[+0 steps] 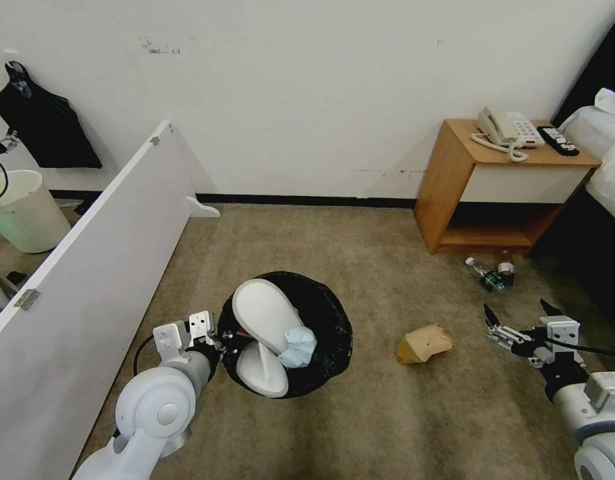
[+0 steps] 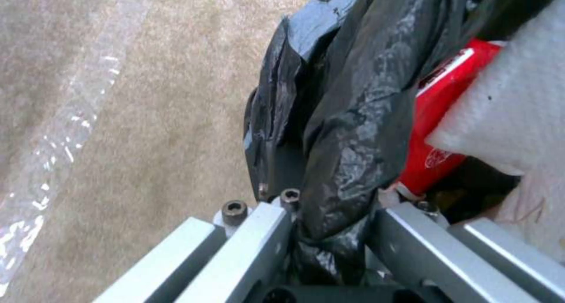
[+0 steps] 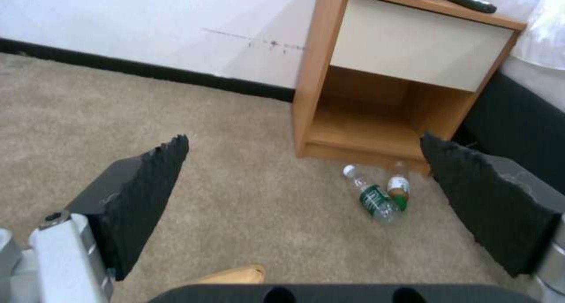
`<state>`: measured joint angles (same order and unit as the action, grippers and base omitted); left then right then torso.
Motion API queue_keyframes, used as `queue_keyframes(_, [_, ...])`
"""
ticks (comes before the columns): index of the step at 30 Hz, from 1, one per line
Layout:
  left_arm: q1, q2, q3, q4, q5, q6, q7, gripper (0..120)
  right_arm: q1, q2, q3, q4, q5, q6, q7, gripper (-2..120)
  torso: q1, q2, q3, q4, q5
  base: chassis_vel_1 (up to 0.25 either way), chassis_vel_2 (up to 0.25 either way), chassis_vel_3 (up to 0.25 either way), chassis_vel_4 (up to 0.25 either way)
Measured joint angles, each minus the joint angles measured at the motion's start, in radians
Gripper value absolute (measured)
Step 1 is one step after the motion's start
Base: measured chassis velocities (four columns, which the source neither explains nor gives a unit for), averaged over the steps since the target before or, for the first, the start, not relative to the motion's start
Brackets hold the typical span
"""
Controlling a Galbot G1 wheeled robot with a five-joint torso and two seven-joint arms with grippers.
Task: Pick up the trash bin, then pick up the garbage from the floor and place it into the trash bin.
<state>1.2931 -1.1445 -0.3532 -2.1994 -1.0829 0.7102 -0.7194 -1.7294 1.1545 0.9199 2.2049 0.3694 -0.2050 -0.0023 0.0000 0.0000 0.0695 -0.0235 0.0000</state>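
Observation:
The trash bin (image 1: 332, 332), lined with a black bag, is at the middle of the carpet. Two white slippers (image 1: 264, 313) and a light-blue cloth (image 1: 298, 347) stick out of it. My left gripper (image 1: 219, 340) is shut on the bin's near-left rim. In the left wrist view the bag (image 2: 347, 130) is pinched in that gripper (image 2: 329, 219), with a red packet (image 2: 444, 117) and a slipper (image 2: 518, 95) just inside. My right gripper (image 1: 517, 315) hangs open above the carpet, holding nothing. A brown cardboard piece (image 1: 424, 343) lies to its left. Two plastic bottles (image 1: 490, 273) lie beyond it, also seen past the open right gripper (image 3: 303, 139) as bottles (image 3: 379, 199).
A wooden nightstand (image 1: 447, 180) with a phone (image 1: 507, 128) and a remote (image 1: 557, 140) stands at the wall on the right, beside a bed (image 1: 607, 153). A white panel (image 1: 87, 267) runs along the left, with a pale bucket (image 1: 27, 210) behind it. Open carpet lies between the bin and the cardboard.

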Motion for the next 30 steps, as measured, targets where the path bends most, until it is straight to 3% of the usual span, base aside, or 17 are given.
queue_keyframes(30, [0.004,0.0,-0.005,-0.004,0.0,-0.001,0.001,0,-0.005,-0.007,0.004,-0.005,0.014,0.001,-0.015,100,0.0,0.0,0.0,0.0001,0.0,-0.03,0.027,0.027,-0.026])
